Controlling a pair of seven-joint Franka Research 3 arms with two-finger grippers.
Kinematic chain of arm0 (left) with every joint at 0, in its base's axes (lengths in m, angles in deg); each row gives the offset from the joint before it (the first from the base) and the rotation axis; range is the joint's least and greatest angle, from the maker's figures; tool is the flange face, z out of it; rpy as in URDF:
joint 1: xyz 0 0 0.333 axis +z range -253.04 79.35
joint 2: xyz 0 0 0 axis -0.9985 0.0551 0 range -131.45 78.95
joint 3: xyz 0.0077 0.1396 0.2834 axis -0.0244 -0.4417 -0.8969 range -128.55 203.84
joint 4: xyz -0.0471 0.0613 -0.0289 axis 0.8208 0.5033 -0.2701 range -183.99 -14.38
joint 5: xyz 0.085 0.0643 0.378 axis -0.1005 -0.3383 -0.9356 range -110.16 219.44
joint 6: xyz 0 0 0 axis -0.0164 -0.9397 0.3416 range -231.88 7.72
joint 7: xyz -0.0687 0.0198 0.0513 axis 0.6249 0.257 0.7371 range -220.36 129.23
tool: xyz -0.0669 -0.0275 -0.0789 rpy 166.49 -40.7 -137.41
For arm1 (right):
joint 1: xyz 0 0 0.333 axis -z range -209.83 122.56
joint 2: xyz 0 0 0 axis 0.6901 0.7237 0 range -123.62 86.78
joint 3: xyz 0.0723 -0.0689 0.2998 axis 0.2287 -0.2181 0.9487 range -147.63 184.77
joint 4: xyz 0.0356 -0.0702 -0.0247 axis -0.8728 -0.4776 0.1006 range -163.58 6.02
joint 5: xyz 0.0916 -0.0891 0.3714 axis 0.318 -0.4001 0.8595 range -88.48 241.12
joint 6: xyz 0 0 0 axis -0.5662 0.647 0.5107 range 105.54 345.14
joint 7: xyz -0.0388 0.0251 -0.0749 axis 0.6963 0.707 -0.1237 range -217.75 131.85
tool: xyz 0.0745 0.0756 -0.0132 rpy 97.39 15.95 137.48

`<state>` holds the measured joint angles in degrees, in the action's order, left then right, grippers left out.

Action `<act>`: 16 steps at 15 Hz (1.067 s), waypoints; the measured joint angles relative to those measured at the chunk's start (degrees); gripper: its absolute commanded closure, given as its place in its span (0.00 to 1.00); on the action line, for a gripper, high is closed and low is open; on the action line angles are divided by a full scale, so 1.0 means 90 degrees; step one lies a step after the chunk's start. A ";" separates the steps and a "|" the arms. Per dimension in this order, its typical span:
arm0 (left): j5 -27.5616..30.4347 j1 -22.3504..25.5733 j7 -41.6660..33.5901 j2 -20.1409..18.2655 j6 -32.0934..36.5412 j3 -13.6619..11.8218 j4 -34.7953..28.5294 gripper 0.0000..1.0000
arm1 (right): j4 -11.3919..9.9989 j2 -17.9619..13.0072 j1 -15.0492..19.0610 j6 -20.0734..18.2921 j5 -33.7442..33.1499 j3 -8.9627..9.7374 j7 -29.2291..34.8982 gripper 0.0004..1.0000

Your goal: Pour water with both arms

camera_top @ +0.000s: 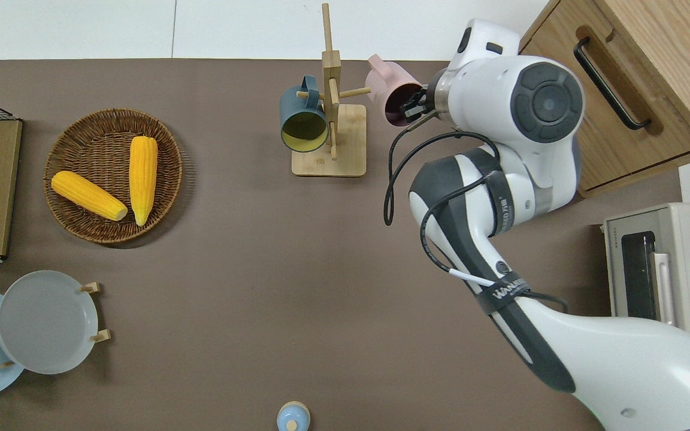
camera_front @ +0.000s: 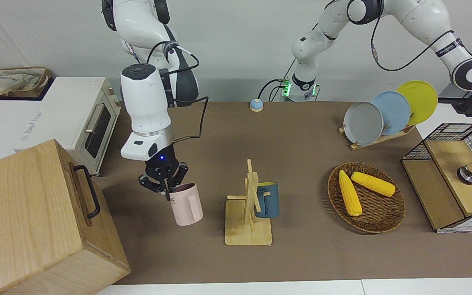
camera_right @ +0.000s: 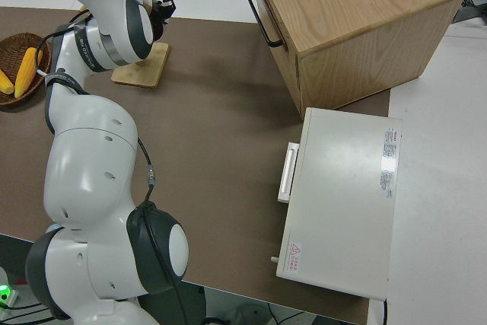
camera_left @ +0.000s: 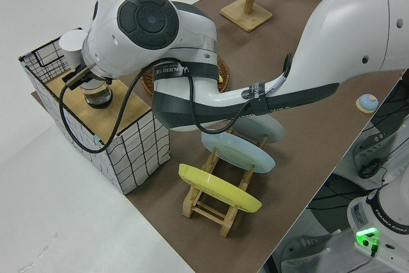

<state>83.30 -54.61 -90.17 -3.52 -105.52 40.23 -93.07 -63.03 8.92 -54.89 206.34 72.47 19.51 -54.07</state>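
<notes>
Right hand point(camera_front: 166, 189) clamped on rim of pink mug point(camera_front: 186, 204), fingers pinching the lip, one inside, one outside. Mug is up in the air, roughly upright w/ slight tilt, handle toward the mug rack point(camera_front: 249, 213). Overhead: mug sits over bare desk point(camera_top: 231, 251) between rack and wooden cabinet point(camera_front: 35, 221), clear of the rack pegs, not touching rack.

Blue mug point(camera_front: 266, 199) hangs on the rack's peg, yellow inside, on the side toward the left arm's end.

Left hand point(camera_left: 82, 76) is over the wire crate w/ wooden top point(camera_front: 451, 180) at left arm's end of desk, right at a small metal-topped object point(camera_front: 468, 173) on that top; can't tell if fingers are apart or together.

Rest: wicker basket point(camera_front: 379, 223) w/ two corn cobs point(camera_front: 349, 192), plate rack point(camera_front: 377, 137) w/ grey, blue, yellow plates, toaster oven point(camera_front: 96, 123), small blue bell point(camera_front: 255, 105) near the robots.
</notes>
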 measured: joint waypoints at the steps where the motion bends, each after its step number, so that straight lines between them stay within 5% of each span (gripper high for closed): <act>1: -0.0232 -0.0020 0.0204 -0.0010 0.0176 -0.0001 0.0122 1.00 | 0.0000 -0.0037 0.0064 -0.0220 0.0000 0.0001 -0.0005 1.00; 5: -0.1181 -0.0131 0.1236 -0.0500 0.1417 0.0005 0.0710 1.00 | 0.0007 -0.0265 0.0071 -0.2340 0.0000 0.0012 0.0331 1.00; 8: -0.1774 -0.0593 0.2244 -0.1266 0.2117 0.0019 0.0689 1.00 | -0.0186 -0.0509 -0.0258 -0.3577 0.0119 0.0168 0.1442 1.00; 13: -0.2546 -0.1601 0.3754 -0.2265 0.2613 0.0046 -0.0238 1.00 | -0.0411 -0.0558 -0.1369 -0.3789 0.1432 0.0254 0.3726 1.00; 16: -0.2591 -0.2104 0.4236 -0.2804 0.2619 0.0088 -0.1060 1.00 | -0.0425 -0.0334 -0.2139 -0.3466 0.1719 0.0264 0.5035 1.00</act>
<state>59.98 -73.55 -52.05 -28.75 -81.95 41.02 -102.61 -66.86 5.91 -74.14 175.15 87.95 21.88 -8.75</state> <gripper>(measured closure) 0.370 0.947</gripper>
